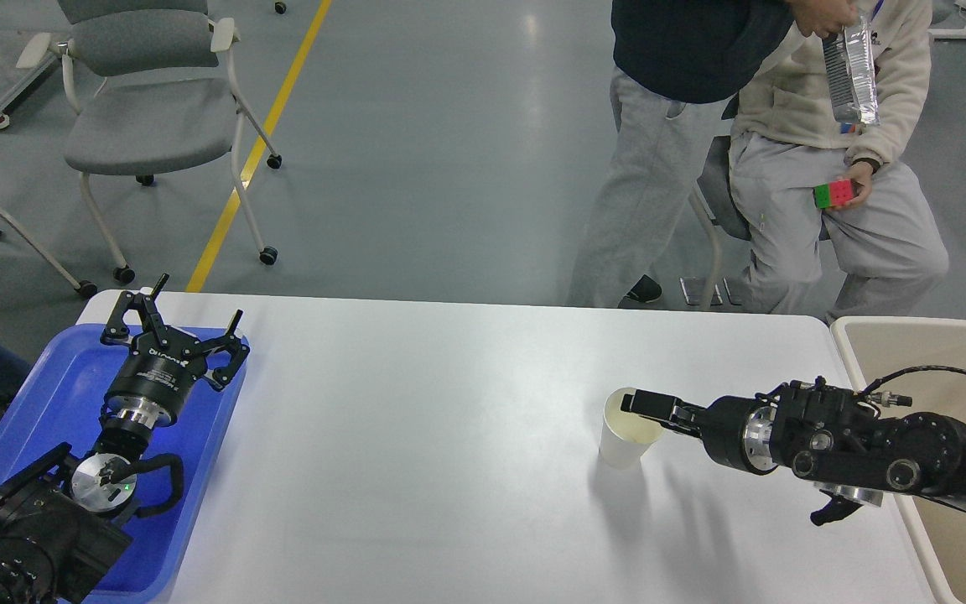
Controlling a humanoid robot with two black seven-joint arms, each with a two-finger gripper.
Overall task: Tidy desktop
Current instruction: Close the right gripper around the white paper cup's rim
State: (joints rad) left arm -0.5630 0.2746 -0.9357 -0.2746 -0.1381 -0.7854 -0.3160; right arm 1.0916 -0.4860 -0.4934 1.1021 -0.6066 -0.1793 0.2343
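Your right gripper (646,405) sits at the rim of the cup (627,429) at four o'clock on the desktop (416,436), jaws unreadable, left gripper (174,329) spread over the tray (64,369) at nine; the cup looks light and crushable, so pinch its rim softly.
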